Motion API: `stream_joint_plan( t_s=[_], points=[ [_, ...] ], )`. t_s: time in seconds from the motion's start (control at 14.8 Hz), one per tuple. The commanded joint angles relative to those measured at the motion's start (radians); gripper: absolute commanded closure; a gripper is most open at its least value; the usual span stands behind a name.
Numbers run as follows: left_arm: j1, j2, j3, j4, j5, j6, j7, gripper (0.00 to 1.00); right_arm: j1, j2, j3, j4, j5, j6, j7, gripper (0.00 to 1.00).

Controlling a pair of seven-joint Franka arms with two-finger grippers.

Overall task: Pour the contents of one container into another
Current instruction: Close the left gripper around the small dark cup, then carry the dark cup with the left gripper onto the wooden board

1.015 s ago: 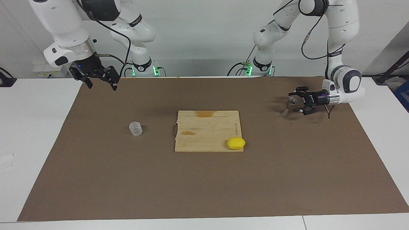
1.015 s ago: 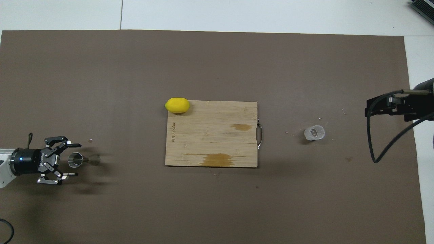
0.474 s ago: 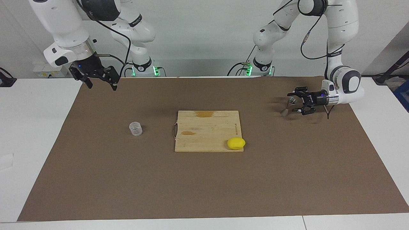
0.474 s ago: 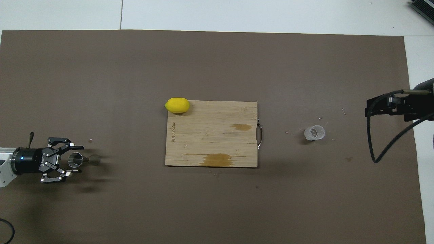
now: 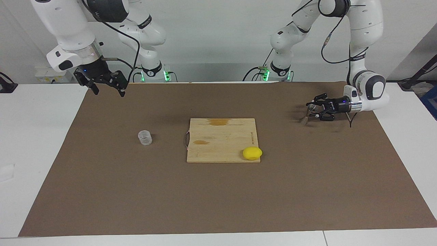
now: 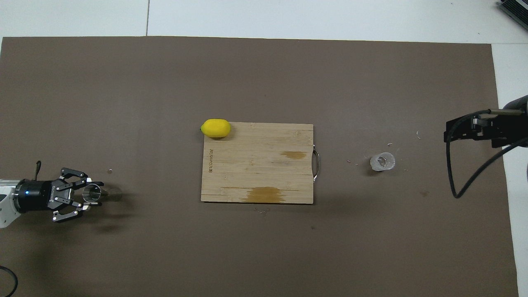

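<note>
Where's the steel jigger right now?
The steel jigger stands on the brown mat at the left arm's end of the table, gripped by the left tool, well apart from the cutting board.

White wall (image 5: 218, 41), white table (image 5: 34, 136)

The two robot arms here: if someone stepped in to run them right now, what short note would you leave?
Left gripper: shut on the steel jigger, low at the left arm's end of the mat.
Right gripper: open, waiting in the air at its own end, holding nothing.
Clear cup: upright on the mat, beside the cutting board, untouched.
Lemon: on the board's corner.
Done: jigger gripped.
Left: pick up the cup, bring the two together, pour from cup into jigger.
</note>
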Motion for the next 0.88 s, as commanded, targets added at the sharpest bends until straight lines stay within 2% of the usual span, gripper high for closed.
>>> stream_joint_plan(
  t_s=[0.0, 0.2, 0.41, 0.81],
  points=[
    [-0.021, -0.023, 0.012, -0.016, -0.019, 0.011, 0.007, 0.51, -0.006, 0.003, 0.003, 0.004, 0.011, 0.001, -0.005, 0.0],
    [-0.056, -0.023, 0.008, 0.01, -0.049, -0.015, 0.001, 0.51, -0.006, 0.003, 0.003, 0.004, 0.011, 0.001, -0.004, 0.0],
    [-0.145, -0.027, 0.005, 0.014, -0.117, -0.032, -0.045, 0.52, -0.006, 0.003, 0.003, 0.004, 0.011, 0.001, -0.005, 0.0],
    [-0.391, -0.045, 0.006, -0.012, -0.33, -0.017, -0.129, 0.52, -0.006, 0.003, 0.003, 0.004, 0.011, 0.001, -0.005, 0.0]
  ],
)
